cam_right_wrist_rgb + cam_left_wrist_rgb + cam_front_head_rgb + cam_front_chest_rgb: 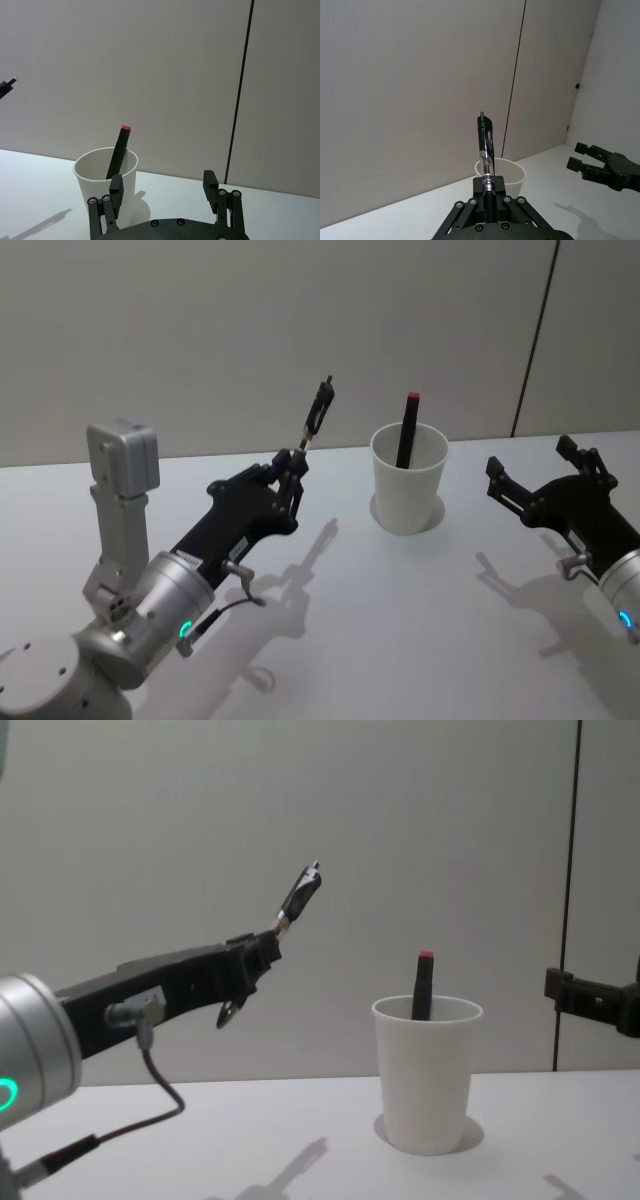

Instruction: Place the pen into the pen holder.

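Note:
My left gripper (293,462) is shut on the lower end of a black pen (318,418) with a clear section. It holds the pen tilted, tip up, well above the table and to the left of the pen holder. In the left wrist view the pen (485,145) rises from the gripper (489,185) in front of the cup's rim (512,172). The pen holder (408,490) is a white paper cup standing upright on the table. My right gripper (530,457) hovers open to the right of the cup, holding nothing.
A black marker with a red end (408,430) leans inside the cup (427,1075). The white table (400,620) spreads around the cup's base. A pale wall with a dark vertical seam (535,340) stands behind it.

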You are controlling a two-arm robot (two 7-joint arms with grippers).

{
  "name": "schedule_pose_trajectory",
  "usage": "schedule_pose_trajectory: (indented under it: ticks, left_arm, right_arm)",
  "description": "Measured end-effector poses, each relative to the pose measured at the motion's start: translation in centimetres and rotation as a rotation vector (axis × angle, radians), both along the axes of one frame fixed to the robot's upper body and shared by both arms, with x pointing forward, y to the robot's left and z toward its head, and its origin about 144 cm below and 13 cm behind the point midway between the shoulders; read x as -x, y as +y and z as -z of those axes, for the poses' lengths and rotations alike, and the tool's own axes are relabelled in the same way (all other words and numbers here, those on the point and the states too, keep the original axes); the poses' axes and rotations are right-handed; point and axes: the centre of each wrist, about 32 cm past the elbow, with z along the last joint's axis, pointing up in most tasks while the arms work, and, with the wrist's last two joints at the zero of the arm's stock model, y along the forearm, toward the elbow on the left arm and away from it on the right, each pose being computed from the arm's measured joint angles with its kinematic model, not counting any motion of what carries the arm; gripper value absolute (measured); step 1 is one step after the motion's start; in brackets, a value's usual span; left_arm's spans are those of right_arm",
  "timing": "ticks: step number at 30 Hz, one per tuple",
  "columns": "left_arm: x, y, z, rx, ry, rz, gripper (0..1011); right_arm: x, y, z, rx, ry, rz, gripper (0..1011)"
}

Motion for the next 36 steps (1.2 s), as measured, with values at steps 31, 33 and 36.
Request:
schedule_pose_trajectory:
  ticks: [31,33,36]
  left_arm:
    - [-3.1,-1.4,0.3,0.058,-0.072,0.152,121]
    - [-3.2,-1.5,0.2,0.058,-0.074,0.181,123]
    - [-3.4,-1.6,0.1,0.057,-0.075,0.217,123]
  right_arm:
    - [0.0,0.0,0.0,0.0,0.0,0.0,1001]
    - [0.0,0.0,0.0,0.0,0.0,0.0,1001]
    - [0.0,0.0,0.0,0.0,0.0,0.0,1001]
